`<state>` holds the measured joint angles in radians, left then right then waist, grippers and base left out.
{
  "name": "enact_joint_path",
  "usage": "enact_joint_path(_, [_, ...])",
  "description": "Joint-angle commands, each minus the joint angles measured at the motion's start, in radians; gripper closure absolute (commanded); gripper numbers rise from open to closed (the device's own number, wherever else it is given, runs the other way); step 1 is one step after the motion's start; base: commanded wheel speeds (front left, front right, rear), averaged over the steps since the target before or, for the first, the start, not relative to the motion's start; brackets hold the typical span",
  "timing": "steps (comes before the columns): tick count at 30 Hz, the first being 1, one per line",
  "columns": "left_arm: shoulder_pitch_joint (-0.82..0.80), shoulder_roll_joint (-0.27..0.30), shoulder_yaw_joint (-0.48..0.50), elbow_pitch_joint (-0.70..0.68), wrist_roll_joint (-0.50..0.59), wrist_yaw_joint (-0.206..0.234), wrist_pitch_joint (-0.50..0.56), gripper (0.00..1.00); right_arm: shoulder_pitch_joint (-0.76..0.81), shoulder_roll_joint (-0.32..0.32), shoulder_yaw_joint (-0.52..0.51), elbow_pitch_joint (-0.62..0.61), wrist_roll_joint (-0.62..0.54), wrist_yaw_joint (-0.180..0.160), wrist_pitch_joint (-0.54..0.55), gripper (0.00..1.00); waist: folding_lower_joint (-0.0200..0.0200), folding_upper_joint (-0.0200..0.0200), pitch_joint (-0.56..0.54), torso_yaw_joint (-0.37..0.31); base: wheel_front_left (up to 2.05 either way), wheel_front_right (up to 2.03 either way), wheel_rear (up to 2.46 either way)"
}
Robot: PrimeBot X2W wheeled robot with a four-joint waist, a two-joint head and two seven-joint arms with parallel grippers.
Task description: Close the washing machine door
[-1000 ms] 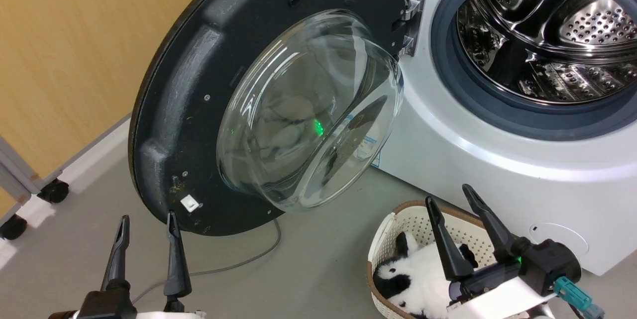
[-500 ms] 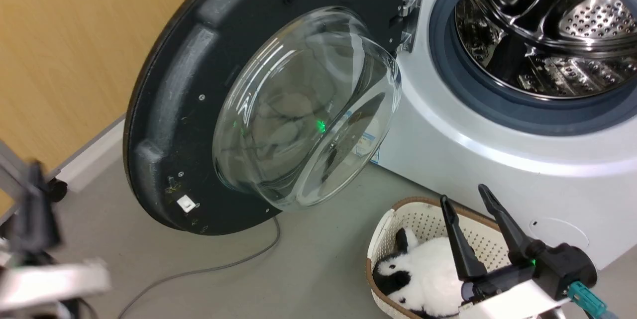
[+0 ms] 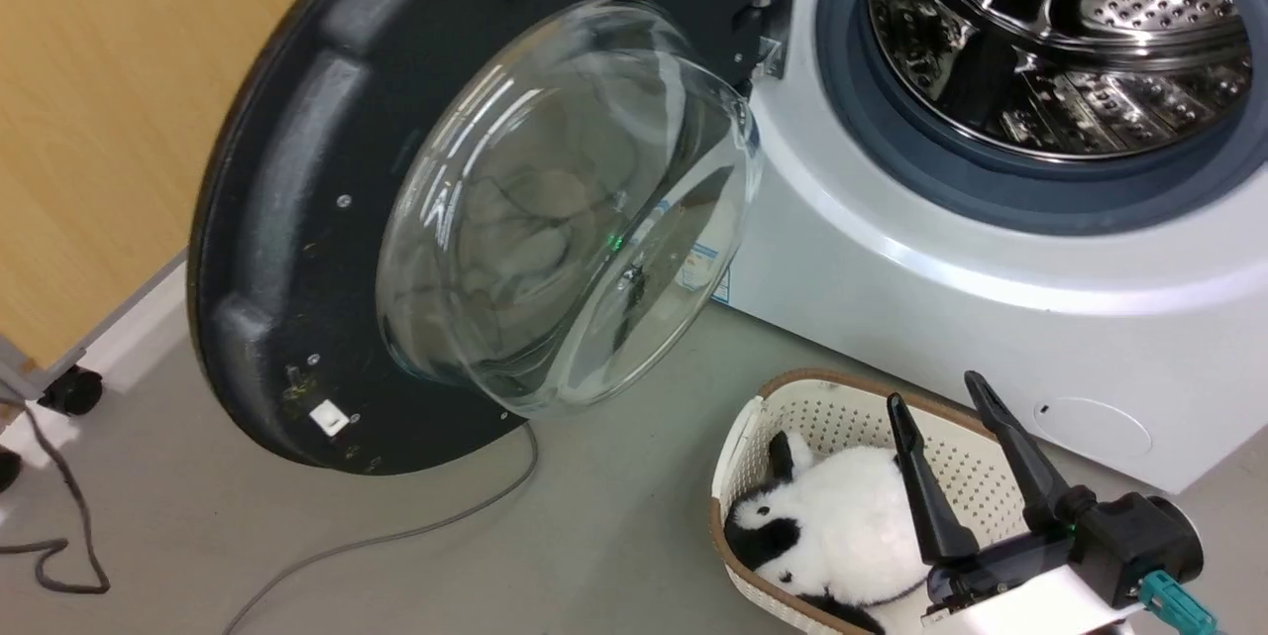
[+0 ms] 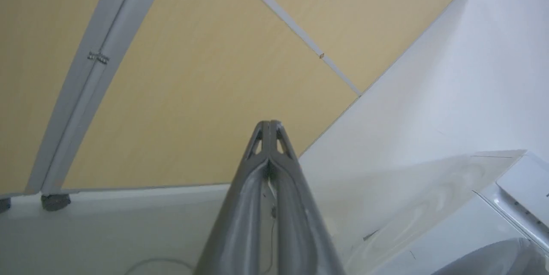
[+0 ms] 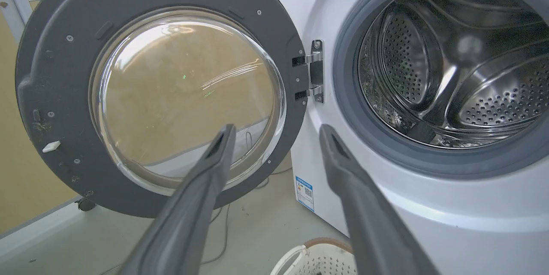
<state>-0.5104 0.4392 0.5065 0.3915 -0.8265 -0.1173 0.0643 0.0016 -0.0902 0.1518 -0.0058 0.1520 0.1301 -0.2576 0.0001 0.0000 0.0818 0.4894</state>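
On the grey floor [image 3: 614, 556] before the robot: one washing machine [image 3: 991, 318], white, front-loading.

1. Washing machine door [image 3: 287, 219]. Black frame with a bulging clear glass window [image 3: 555, 209]. It hangs from the metal hinge [image 3: 768, 1] at the left of the opening and is swung fully wide, its inner face toward the camera. A small white latch tab [image 3: 327, 417] sits low on the frame.
2. Opening. Grey rubber ring [image 3: 882, 155] and steel drum [image 3: 1050, 31], wholly uncovered.
3. Right gripper [image 3: 936, 389]. It is low at the right, above the basket; the jaws are spread and hold nothing. The right wrist view looks between them at the hinge side.
4. Left gripper [image 4: 269, 125]. The jaws are pressed together and empty, pointing at the wall panel beside a white surface.

Progress: judged as not begun. The door is at full swing, and no contact with it is visible at either gripper. The entire closing arc is left, followed by a press until the latch catches.

Surface and room:
- Floor: smooth, grey and level.
- Thin grey cable [image 3: 396, 536]: runs out from under the door's lower edge. A darker cord [image 3: 59, 526] lies at the far left.
- Cream perforated laundry basket [image 3: 822, 407]: holds a black-and-white plush toy [image 3: 852, 526]. It stands close to the machine's front, below the opening.
- Round white service flap [image 3: 1095, 427]: low on the front.
- Blue sticker [image 5: 305, 192].
- Wood-tone wall panel [image 3: 99, 70]: behind the door.
- Black caster [image 3: 71, 389]: at the panel's foot.
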Motion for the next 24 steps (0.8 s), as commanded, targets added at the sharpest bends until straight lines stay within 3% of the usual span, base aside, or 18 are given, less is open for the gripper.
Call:
enact_joint_path(1, [-0.031, -0.002, 0.026, 0.077, -0.072, 0.005, 0.077, 1.0, 0.0, -0.004, 0.006, -0.003, -0.002, 0.001, -0.004, 0.0, -0.0001, 0.0, 0.005, -0.008, 0.0, 0.0, 0.0])
enact_joint_path(2, [-0.031, -0.002, 0.026, 0.077, -0.072, 0.005, 0.077, 1.0, 0.0, -0.004, 0.006, -0.003, -0.002, 0.001, -0.004, 0.0, -0.0001, 0.0, 0.005, -0.008, 0.0, 0.0, 0.0])
enact_joint_path(3, [-0.057, -0.019, 0.048, 0.159, -0.154, 0.027, 0.173, 1.0, -0.002, -0.004, 0.007, -0.001, -0.001, 0.001, -0.004, 0.0, -0.0001, 0.0, 0.006, -0.012, 0.0, 0.0, 0.0])
enact_joint_path(4, [-0.057, -0.019, 0.048, 0.159, -0.154, 0.027, 0.173, 1.0, -0.002, -0.004, 0.007, -0.001, -0.001, 0.001, -0.004, 0.0, -0.0001, 0.0, 0.006, -0.012, 0.0, 0.0, 0.0])
enact_joint_path(8, [-0.083, -0.059, 0.08, 0.269, -0.291, 0.068, 0.359, 1.0, -0.008, -0.004, 0.004, -0.003, -0.002, 0.001, -0.004, 0.0, -0.0001, 0.0, 0.012, -0.017, 0.0, 0.0, 0.0])
enact_joint_path(11, [-0.073, -0.084, 0.068, 0.303, -0.34, 0.072, 0.47, 1.0, -0.012, -0.005, 0.003, -0.003, -0.003, 0.001, -0.004, 0.0, -0.0001, 0.0, 0.011, -0.019, 0.0, 0.0, 0.0])
enact_joint_path(20, [0.013, -0.164, 0.007, 0.22, -0.444, 0.038, 0.762, 1.0, -0.014, 0.001, -0.001, 0.0, -0.003, 0.001, -0.004, 0.0, -0.0001, 0.0, 0.005, -0.021, 0.0, 0.0, 0.0])
enact_joint_path(24, [0.054, -0.197, 0.0, 0.136, -0.5, 0.049, 0.867, 1.0, -0.015, 0.008, 0.0, 0.004, 0.001, 0.001, -0.004, 0.0, -0.0001, 0.0, -0.005, -0.026, 0.0, 0.0, 0.0])
